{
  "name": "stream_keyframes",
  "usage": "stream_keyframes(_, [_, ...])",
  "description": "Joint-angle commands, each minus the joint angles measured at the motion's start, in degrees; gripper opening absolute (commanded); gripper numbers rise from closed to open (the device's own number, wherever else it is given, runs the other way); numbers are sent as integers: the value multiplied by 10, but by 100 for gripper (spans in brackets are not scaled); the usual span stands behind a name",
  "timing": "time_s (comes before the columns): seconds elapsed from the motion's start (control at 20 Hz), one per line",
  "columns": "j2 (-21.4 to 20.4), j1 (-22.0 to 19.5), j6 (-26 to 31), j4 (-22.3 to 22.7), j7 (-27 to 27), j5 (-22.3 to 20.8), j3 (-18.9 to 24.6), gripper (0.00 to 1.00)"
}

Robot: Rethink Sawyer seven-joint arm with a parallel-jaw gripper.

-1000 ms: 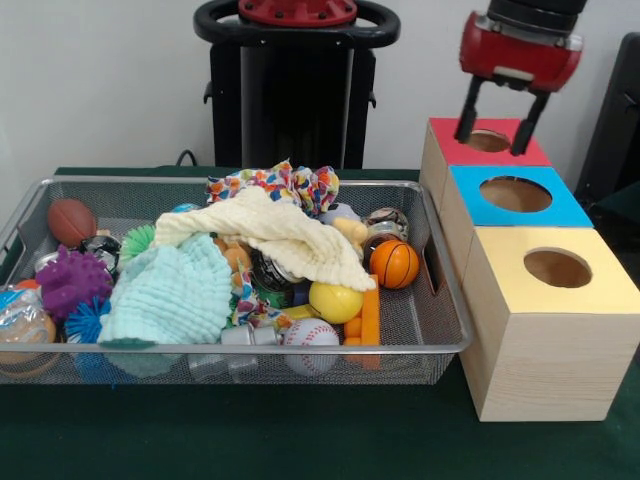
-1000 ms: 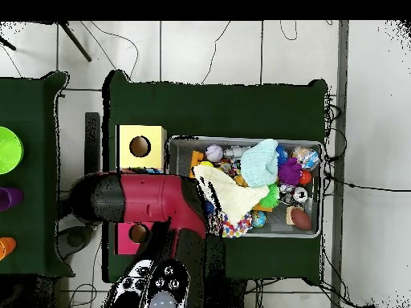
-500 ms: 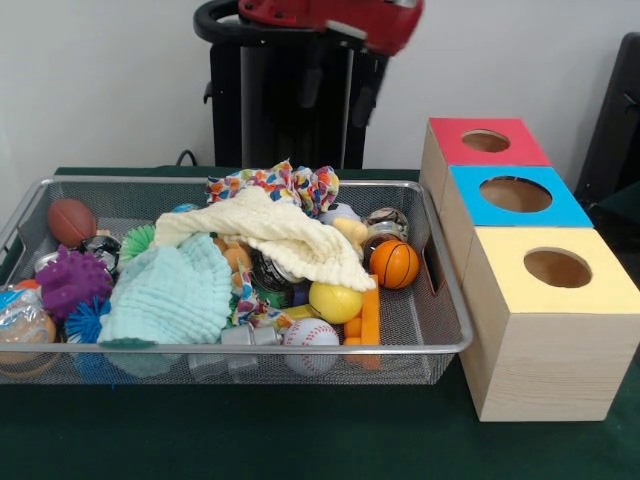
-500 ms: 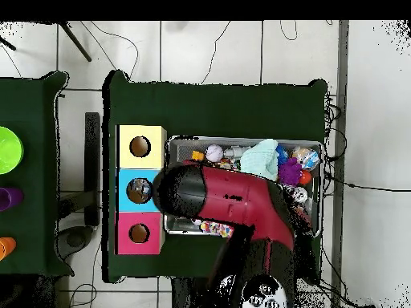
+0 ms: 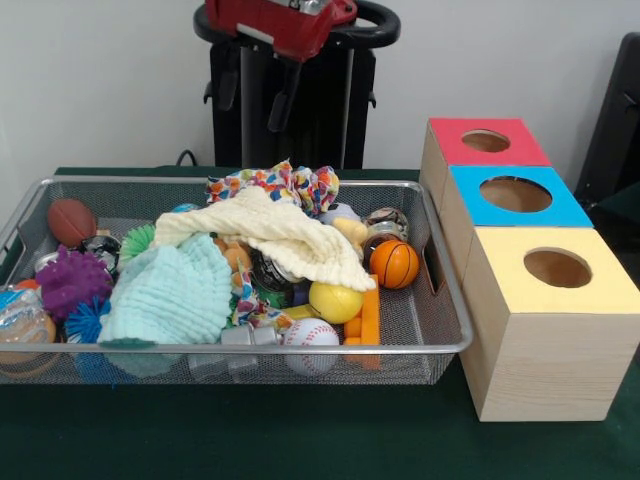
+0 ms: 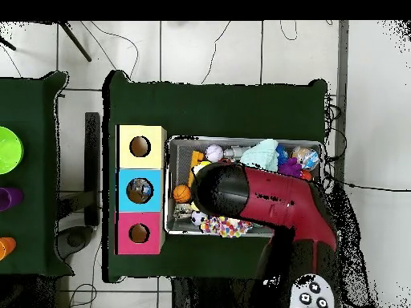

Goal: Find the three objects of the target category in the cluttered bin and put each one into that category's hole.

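Since the earlier frames, my claw (image 5: 255,92) has swung from above the blue box (image 5: 487,142) across to the bin's middle. It now hangs high over the middle of the wire bin (image 5: 440,262), fingers spread apart and empty. In the overhead view the arm (image 6: 265,200) covers the middle of the bin.

Directly below the claw lie the patterned cloth (image 5: 278,184) and the cream cloth (image 5: 275,233), which drapes over several items. A mint cloth (image 5: 170,290) covers more on the near side.

The target category is not stated. If it is balls, the candidates I see are the orange basketball (image 5: 395,263), the yellow ball (image 5: 335,302), the baseball (image 5: 311,333) and the brown football (image 5: 72,220). The blue box (image 5: 516,195) and yellow box (image 5: 556,268) stand beside the red one, outside the bin.

Risks, as I judge them:
- A descent here meets cloth first; the fingers may snag fabric and drag neighbours out.
- Round items may roll off the fingertips.
- Hidden items may be missed under the cloths.
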Motion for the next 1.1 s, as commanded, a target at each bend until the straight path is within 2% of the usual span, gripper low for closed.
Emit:
stream_keyframes(0.05, [4,-32,-32,64,-151,-62,113,100])
stream_keyframes(1.1, [18,-139,-34,50,-174,-162,224,100])
